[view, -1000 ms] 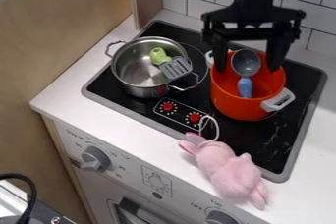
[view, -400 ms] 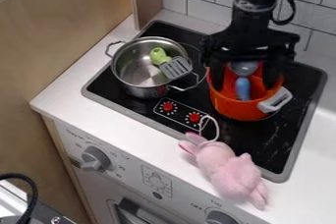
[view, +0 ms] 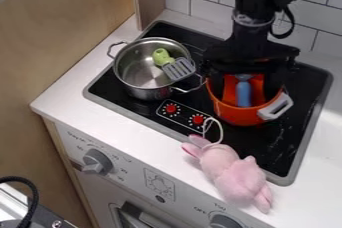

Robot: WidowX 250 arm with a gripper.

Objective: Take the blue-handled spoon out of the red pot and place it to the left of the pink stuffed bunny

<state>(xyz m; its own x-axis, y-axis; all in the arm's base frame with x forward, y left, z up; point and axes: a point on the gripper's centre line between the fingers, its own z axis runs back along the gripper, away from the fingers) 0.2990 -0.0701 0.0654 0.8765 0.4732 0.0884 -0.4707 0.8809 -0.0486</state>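
Spoon [view: 243, 94] w/ blue handle is in the orange pot [view: 237, 114], handle toward cam, head mostly hidden under the claw [view: 246, 91]. Pot is on the R part of the black hob [view: 280, 152], white grip at its lower R. Claw is down in the pot mouth, its two sides apart, spoon btwn them; can't tell if either touches the pot wall. Arm [view: 252, 27] comes in from the top edge.

L of that, on the same hob: steel pot [view: 137, 86] w/ 2 wire handles. Grey slotted turner [view: 178, 69] leans at its R rim, green bit [view: 161, 57] inside. Red dials [view: 184, 114] at front of hob, btwn the pots. Pink plush [view: 234, 172] w/ white loop lies across hob's front edge & white counter [view: 73, 92]. Below: grey oven knobs [view: 97, 162]. Bkgd: white tiles [view: 200, 9]; wood panel [view: 67, 47] at L.
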